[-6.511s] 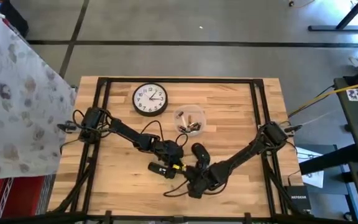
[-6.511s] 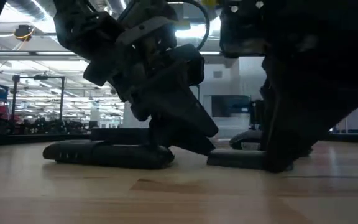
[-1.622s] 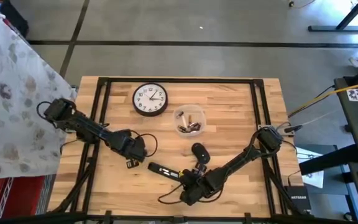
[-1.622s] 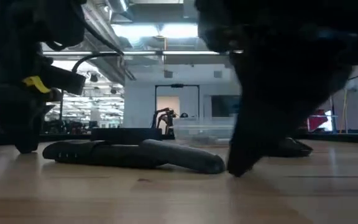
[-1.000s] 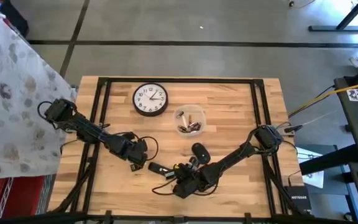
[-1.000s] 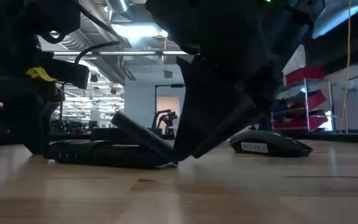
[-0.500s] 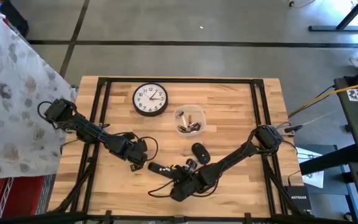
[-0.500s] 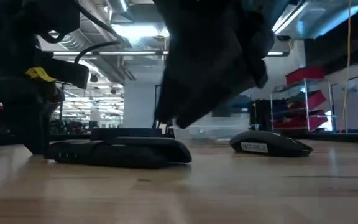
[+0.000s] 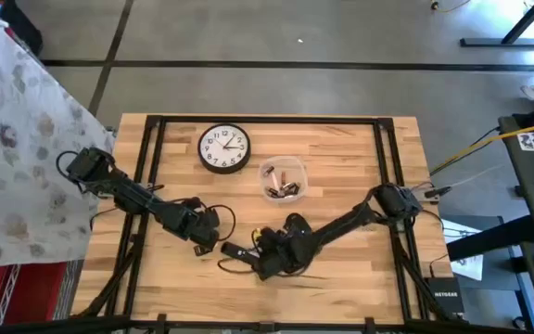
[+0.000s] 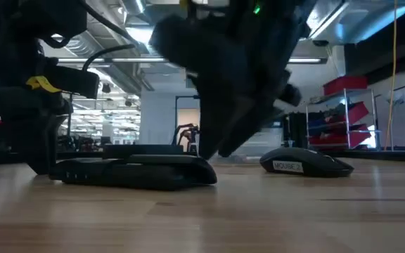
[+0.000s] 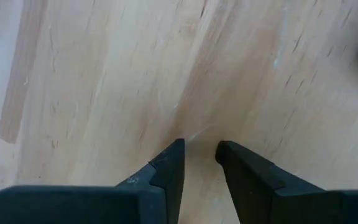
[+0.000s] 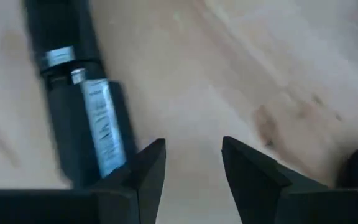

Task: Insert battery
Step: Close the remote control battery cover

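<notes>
Right end effector (image 9: pixel 269 252) now lifted off the remote (image 10: pixel 133 171), fingers apart, empty. Battery (image 12: pixel 101 124) seemingly seated already. Left end effector (image 9: pixel 204 239) parked alongside, fingers slightly apart.

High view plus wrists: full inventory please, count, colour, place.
wall clock: 1, black rim and white face, far side of table, left of centre.
clear bowl: 1, transparent, holding several small batteries, right of the clock.
computer mouse: 1, black, near the table centre, beside the right arm.
remote control: 1, black, back open with a battery showing in the right wrist view, near edge centre.
table: 1, light wood with black frame.
left gripper: 1, dark, open, empty, just left of the remote.
right gripper: 1, dark, open, empty, over the remote's right end.
</notes>
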`<action>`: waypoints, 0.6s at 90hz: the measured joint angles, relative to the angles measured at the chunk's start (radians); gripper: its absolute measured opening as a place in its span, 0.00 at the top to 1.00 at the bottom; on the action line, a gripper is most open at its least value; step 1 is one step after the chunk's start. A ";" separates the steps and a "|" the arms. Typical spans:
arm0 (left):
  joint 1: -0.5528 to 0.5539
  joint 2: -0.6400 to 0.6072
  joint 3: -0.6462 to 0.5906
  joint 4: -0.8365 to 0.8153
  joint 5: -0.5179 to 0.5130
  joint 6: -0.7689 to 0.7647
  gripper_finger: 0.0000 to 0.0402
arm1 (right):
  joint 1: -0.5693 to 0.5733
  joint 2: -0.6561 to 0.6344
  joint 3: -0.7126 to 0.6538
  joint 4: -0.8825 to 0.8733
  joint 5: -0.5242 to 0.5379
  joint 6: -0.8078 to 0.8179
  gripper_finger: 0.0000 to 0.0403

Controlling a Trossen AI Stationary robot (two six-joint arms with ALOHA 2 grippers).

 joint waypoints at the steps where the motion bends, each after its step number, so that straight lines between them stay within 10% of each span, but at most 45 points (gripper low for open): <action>1: -0.002 0.000 0.000 0.000 -0.002 -0.001 0.76 | 0.000 0.000 0.000 0.009 -0.006 -0.004 0.63; 54: -0.036 0.000 -0.026 0.046 -0.086 -0.081 0.76 | 0.003 0.003 -0.002 0.159 -0.094 -0.060 0.63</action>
